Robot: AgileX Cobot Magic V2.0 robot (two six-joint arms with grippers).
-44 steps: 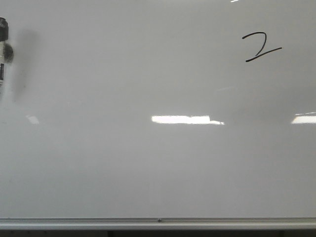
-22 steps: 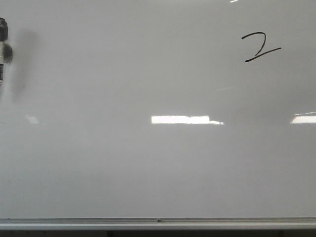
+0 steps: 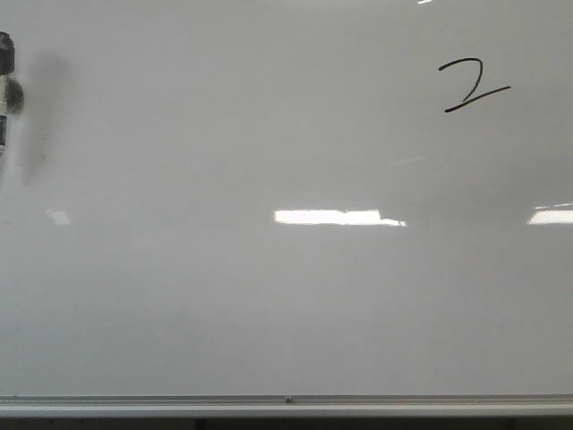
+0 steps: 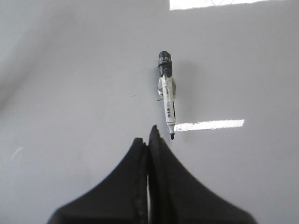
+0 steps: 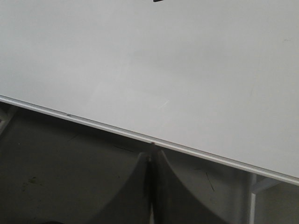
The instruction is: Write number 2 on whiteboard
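The number 2 [image 3: 474, 85] is drawn in thin black ink at the upper right of the whiteboard [image 3: 269, 296] in the front view. A black-and-white marker [image 4: 166, 93] rests against the board, uncapped, its tip pointing toward my left gripper [image 4: 149, 133]. That gripper is shut and empty, with its fingertips just short of the marker tip and not touching it. The marker also shows at the left edge of the front view [image 3: 5, 90]. My right gripper [image 5: 152, 151] is shut and empty, level with the board's silver rail [image 5: 93, 122]. Neither gripper shows in the front view.
The silver rail [image 3: 286, 405] runs along the board's bottom edge. Bright rectangular light reflections [image 3: 338, 217] lie on the board. A dark scuffed surface [image 5: 56, 177] lies below the rail in the right wrist view. A black ink mark [image 5: 159, 1] shows at that view's edge.
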